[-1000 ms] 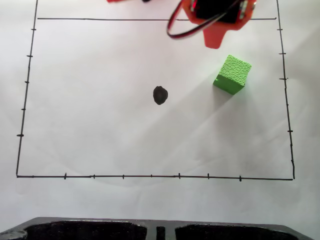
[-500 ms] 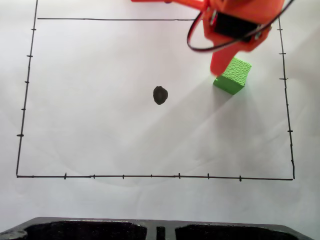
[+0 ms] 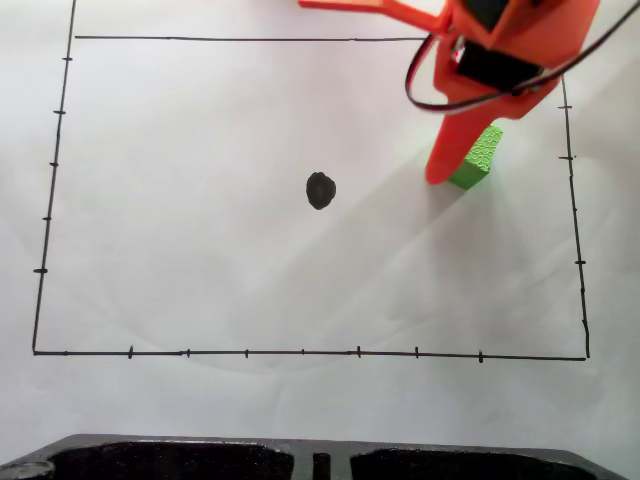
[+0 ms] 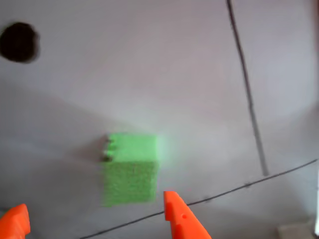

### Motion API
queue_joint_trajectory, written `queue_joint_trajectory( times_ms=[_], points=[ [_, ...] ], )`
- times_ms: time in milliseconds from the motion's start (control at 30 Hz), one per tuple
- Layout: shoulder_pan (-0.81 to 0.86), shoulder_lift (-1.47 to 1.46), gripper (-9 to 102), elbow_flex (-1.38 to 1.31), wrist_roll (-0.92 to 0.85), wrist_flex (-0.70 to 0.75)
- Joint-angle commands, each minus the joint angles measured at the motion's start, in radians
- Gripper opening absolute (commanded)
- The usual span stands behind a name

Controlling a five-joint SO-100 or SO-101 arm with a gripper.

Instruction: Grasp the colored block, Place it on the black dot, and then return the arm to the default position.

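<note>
Block [image 4: 130, 168], green, bumpy and likely light, compressible foam, sits well right of the dot [image 3: 320, 190]; end effector [image 4: 97, 219] is spread wide, empty; grip opposite flat sides.

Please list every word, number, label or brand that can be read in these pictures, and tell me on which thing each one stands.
None: no readable word, number, label or brand is in either view.
The white paper sheet carries only a hand-drawn thin black border line with tick marks and a round black ink dot.
The small bright green foam cube and the orange plastic arm show no print.
</note>
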Motion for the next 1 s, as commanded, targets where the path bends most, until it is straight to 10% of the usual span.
queue_joint_trajectory(
  times_ms=[0,967],
  points=[
    [-0.014,-0.003,35,-0.043,0.011,-0.015],
    [-0.009,-0.227,32,-0.063,-0.011,-0.107]
  ],
)
